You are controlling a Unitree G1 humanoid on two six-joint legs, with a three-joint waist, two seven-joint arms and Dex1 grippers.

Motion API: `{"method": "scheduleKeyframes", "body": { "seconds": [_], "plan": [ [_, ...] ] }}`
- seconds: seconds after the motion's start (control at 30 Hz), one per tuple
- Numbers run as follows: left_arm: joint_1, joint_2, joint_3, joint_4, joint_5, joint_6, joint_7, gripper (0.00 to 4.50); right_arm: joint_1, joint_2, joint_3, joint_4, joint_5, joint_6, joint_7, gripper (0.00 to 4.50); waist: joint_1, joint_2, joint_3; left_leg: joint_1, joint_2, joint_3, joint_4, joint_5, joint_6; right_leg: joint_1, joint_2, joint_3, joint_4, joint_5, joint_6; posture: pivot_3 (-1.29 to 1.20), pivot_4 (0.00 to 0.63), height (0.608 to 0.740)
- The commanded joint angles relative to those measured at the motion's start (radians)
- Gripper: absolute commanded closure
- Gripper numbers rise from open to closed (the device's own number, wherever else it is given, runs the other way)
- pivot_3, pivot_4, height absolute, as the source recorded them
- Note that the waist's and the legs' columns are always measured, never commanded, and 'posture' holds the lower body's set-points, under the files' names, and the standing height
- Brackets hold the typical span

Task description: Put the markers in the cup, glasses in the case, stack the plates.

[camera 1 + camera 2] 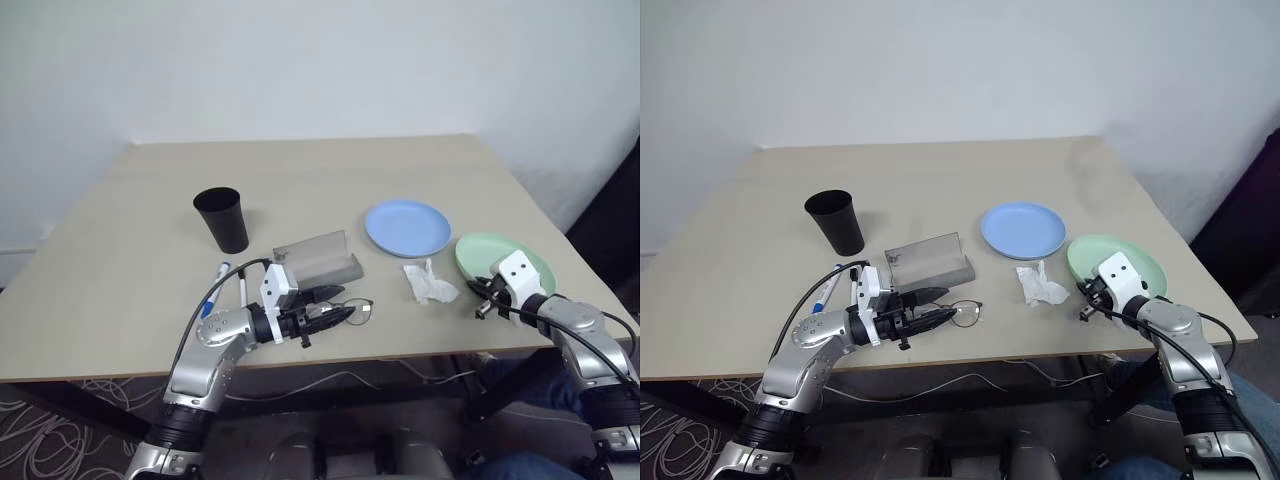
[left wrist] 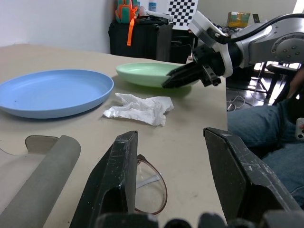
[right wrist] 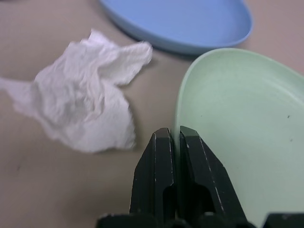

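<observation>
Left eye view, L to R: two markers lie on the table near its front-left edge, one blue cap visible, partly behind the left arm's cable. Black cup stands upright just behind them, nothing seen inside. Grey case sits mid-table w/ lid raised, open side facing away from the front edge. Left gripper is low at the front edge, pointing to the right, fingers spread apart w/ the glasses at their tips; left wrist view shows one lens betw. the two fingers, but can't tell if either finger touches the frame. Glasses lie on the table just in front of the case. Crumpled white tissue lies right of the glasses, betw. them and the plates. Light blue plate is behind the tissue; mint green plate is right of it, the two rims close together, not stacked. Right gripper has its fingers pinched on the green plate's near-left rim.
</observation>
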Motion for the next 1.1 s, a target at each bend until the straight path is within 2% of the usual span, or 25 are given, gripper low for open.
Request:
{"method": "scheduleKeyframes", "body": {
  "seconds": [0.03,0.17,0.33,0.43,0.6,0.97,1.1],
  "plan": [
    [-0.018,-0.002,0.003,-0.009,0.001,-0.021,0.003,2.22,-0.07,-0.002,-0.022,0.038,-0.055,-0.104,-0.074,4.46,0.0,0.0,0.0,0.0,0.0,0.0,0.0,0.0,0.0,0.0,0.0,0.0,0.0,0.0,0.0,0.0,0.0,0.74],
    [-0.025,-0.003,0.003,0.0,0.004,-0.027,0.003,2.22,-0.133,-0.003,0.01,0.097,-0.094,-0.238,-0.062,4.46,0.0,0.001,0.0,0.0,0.0,0.0,0.0,0.0,0.0,0.0,0.0,-0.001,0.0,0.0,0.0,0.0,0.0,0.74],
    [-0.039,-0.003,0.004,0.019,0.007,-0.032,-0.001,2.22,-0.246,0.012,0.083,0.19,-0.119,-0.35,0.035,4.46,-0.001,0.001,0.0,0.0,-0.002,0.0,0.0,0.0,0.0,0.0,0.001,-0.001,0.001,0.0,0.0,0.0,0.0,0.74],
    [-0.055,-0.004,0.009,0.037,0.01,-0.039,0.0,2.22,-0.362,0.049,0.155,0.319,-0.149,-0.436,0.12,4.46,-0.005,0.001,0.0,0.001,-0.003,0.0,0.0,0.0,0.0,-0.001,0.001,0.0,0.003,0.0,0.0,0.0,0.0,0.74],
    [-0.06,-0.002,0.021,0.047,0.012,-0.05,0.01,2.22,-0.527,0.125,0.2,0.563,-0.164,-0.529,0.195,4.46,-0.002,0.001,0.0,0.001,-0.007,0.0,0.0,0.001,0.001,-0.002,0.002,0.002,0.005,0.0,0.0,0.0,0.0,0.74],
    [-0.019,-0.006,0.032,0.004,0.009,-0.056,0.063,2.22,-0.71,0.238,0.221,0.889,-0.225,-0.622,0.206,4.46,-0.001,0.002,0.0,0.001,-0.01,0.002,0.001,0.001,0.001,-0.003,0.0,0.005,0.008,0.001,0.001,0.0,0.0,0.74],
    [-0.009,-0.004,0.032,0.0,0.008,-0.058,0.072,2.22,-0.729,0.249,0.213,0.932,-0.236,-0.642,0.189,3.4,-0.001,0.002,0.0,0.001,-0.01,0.002,0.003,0.001,0.001,-0.004,0.0,0.006,0.012,0.001,0.001,0.0,0.0,0.74]
  ]
}}
